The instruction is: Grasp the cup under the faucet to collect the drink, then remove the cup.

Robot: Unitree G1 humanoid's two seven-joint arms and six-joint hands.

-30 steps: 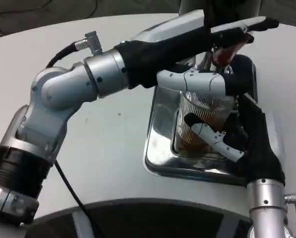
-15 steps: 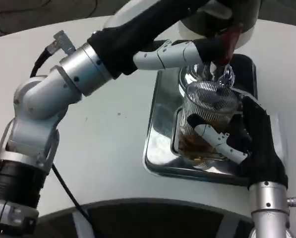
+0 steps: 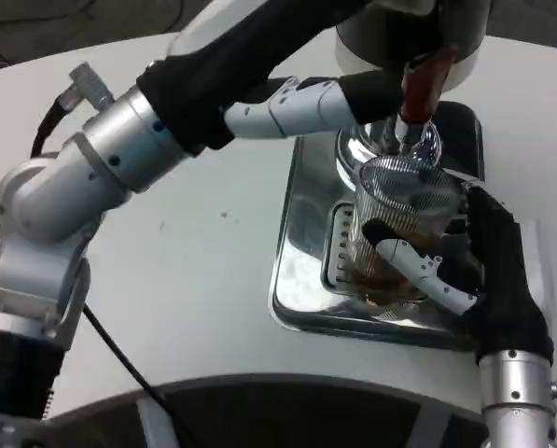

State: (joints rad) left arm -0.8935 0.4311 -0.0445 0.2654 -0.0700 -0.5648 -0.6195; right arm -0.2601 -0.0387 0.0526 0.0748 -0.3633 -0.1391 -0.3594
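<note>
Head view: the cup (image 3: 401, 224) stands upright on the steel tray (image 3: 301, 271), directly beneath the faucet (image 3: 410, 140), its long axis vertical and its mouth just under the spout. The right hand (image 3: 465, 271) wraps it from the right side, fingers (image 3: 418, 271) curled across the front wall, so it grips the cup and is plainly the nearer hand for lifting it away. The left hand (image 3: 353, 93) draws back to the left, on the left side of the red tap handle (image 3: 423, 79); whether its fingers press the handle or not cannot be told. The cup is clear ribbed plastic, with amber drink filling roughly its lower part. Removal probably means drawing it toward the robot, clear of the spout.
</note>
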